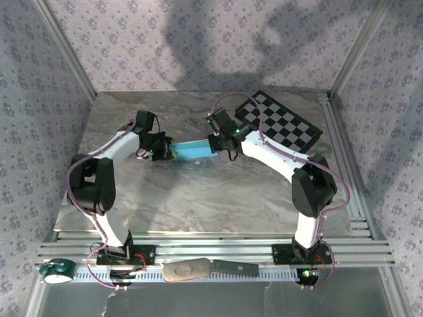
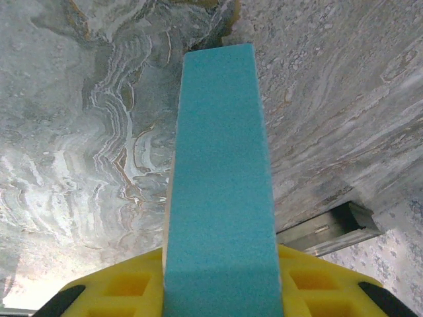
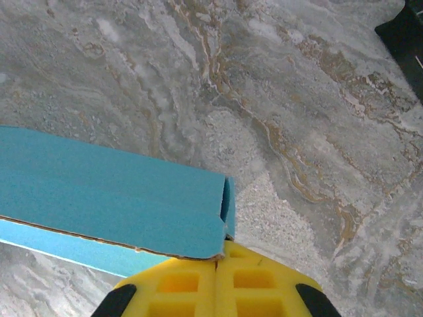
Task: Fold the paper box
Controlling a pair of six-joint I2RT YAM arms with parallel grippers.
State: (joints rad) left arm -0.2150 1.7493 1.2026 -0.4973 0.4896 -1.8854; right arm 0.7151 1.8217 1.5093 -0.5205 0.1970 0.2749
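Note:
The paper box [image 1: 193, 150] is a long, open turquoise box held lengthwise between my two grippers over the back middle of the marble table [image 1: 198, 198]. My left gripper [image 1: 165, 153] is shut on its left end. In the left wrist view the paper box [image 2: 221, 165] runs away from between the yellow fingers [image 2: 125, 287] of the left gripper [image 2: 221, 267]. My right gripper [image 1: 215, 146] is at the right end. There the right gripper [image 3: 223, 249] has its yellow fingers pressed together, tips at the end corner of the paper box [image 3: 112, 191]. Whether card is pinched between them I cannot tell.
A black-and-white checkerboard [image 1: 281, 122] lies at the back right of the table. On the front rail sit a teal tape roll [image 1: 56, 269], a grey oblong object [image 1: 186, 271] and a black bar [image 1: 234, 267]. Patterned walls close in the sides and back.

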